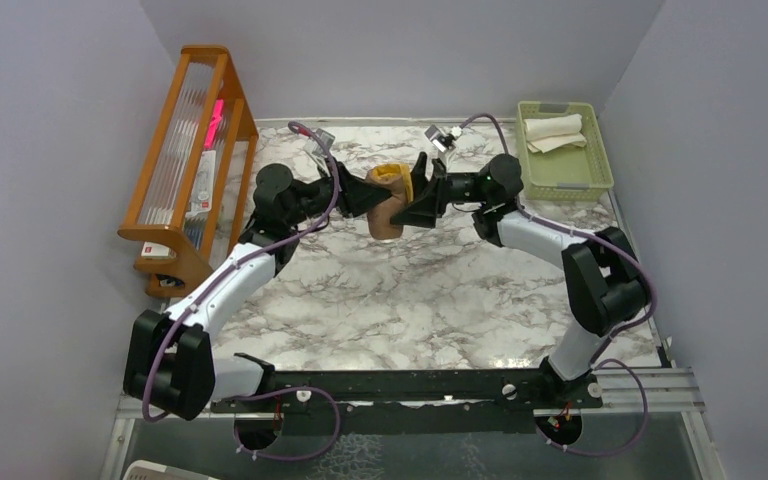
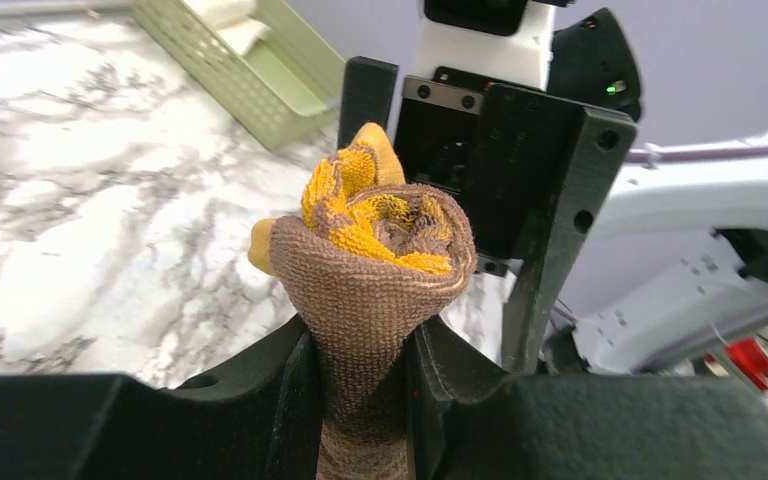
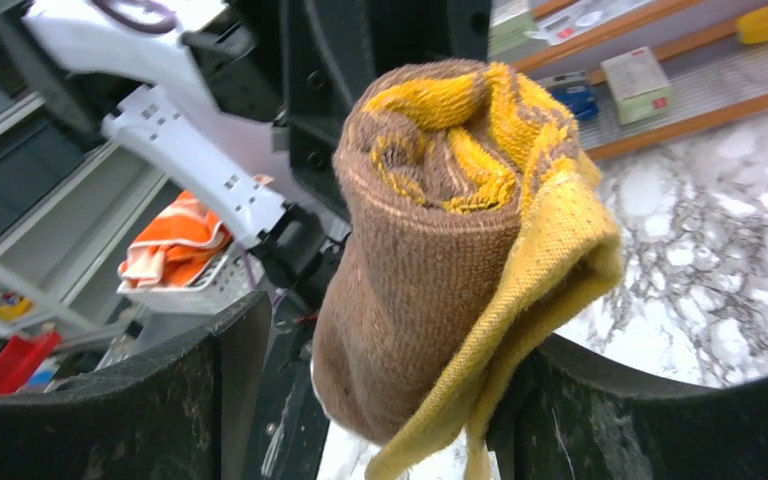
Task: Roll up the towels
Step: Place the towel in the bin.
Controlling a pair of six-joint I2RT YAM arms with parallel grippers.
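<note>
A brown and mustard yellow towel (image 2: 345,195) is rolled into one bundle (image 1: 390,200), held in the air over the back of the table. My left gripper (image 2: 365,400) is shut on the bundle's lower brown end. My right gripper (image 3: 380,400) stands open around the other end. One of its fingers (image 3: 190,390) is clear of the brown cloth (image 3: 410,280), and the other touches a loose yellow flap (image 3: 560,250). A cream-white towel (image 1: 552,130) lies folded in the green basket (image 1: 565,180).
A wooden rack (image 1: 185,160) holding packets stands along the left wall. The pale green basket (image 2: 250,70) sits at the back right corner. The marble tabletop (image 1: 410,300) stretches between the arms and the near rail.
</note>
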